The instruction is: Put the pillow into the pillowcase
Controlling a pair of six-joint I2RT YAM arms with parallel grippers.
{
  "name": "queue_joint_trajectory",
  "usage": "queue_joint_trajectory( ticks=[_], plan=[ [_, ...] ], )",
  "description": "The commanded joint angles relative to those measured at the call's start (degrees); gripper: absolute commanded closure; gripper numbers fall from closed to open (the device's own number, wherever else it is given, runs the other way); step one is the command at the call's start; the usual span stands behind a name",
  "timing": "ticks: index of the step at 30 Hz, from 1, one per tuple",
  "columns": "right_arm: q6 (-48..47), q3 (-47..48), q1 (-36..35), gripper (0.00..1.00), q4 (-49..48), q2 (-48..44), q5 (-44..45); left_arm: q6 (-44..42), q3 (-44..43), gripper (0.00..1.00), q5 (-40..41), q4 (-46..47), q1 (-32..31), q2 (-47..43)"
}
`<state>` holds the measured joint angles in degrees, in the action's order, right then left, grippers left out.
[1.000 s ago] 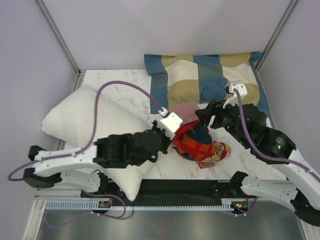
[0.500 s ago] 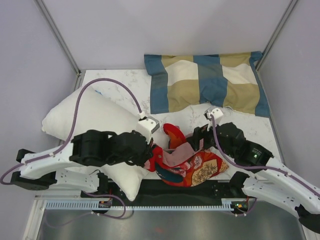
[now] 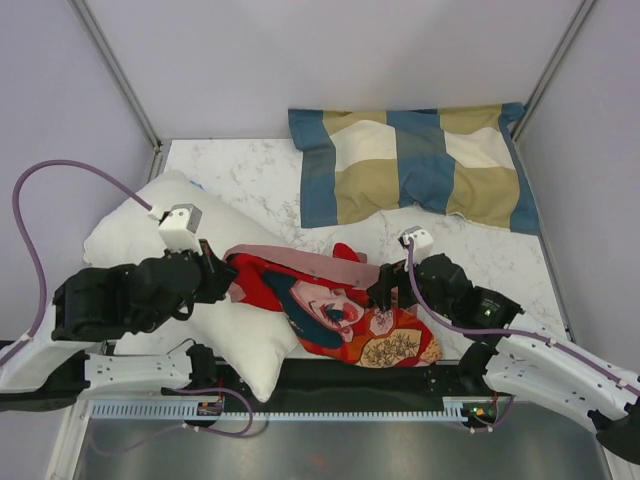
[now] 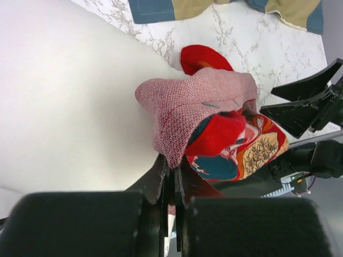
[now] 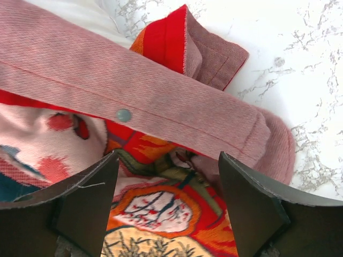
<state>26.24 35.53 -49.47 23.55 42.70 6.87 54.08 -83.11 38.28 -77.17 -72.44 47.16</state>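
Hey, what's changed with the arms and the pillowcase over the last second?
The left gripper, shut on the pillowcase, pulled it left, spreading it over the pillow. The right gripper came toward the near edge, jaws open above the fabric. The pillow and checked cloth stayed put.

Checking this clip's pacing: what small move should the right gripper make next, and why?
Probably lower and close on the pink hem. The right gripper is open above it, the left gripper shut on the pillowcase over the pillow; a second grip could spread the opening.
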Motion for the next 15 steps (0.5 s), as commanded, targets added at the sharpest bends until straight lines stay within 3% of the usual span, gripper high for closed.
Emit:
queue_joint_trajectory(
  ticks=[1,5,15],
  plan=[
    [1.9,-1.4,0.0,0.17,-1.6,-1.2,2.1,3.7,0.8,0.98,6.5,-10.5,0.3,-0.3],
    [-0.2,-2.8,0.0,0.17,-3.5,-1.7,0.6,3.7,0.9,0.98,6.1,-10.9,0.3,0.6],
    [3.3,-2.7,0.0,0.17,-1.4,6.8,10.2,4.5,0.2,0.98,7.5,-10.9,0.3,-3.3]
  ],
)
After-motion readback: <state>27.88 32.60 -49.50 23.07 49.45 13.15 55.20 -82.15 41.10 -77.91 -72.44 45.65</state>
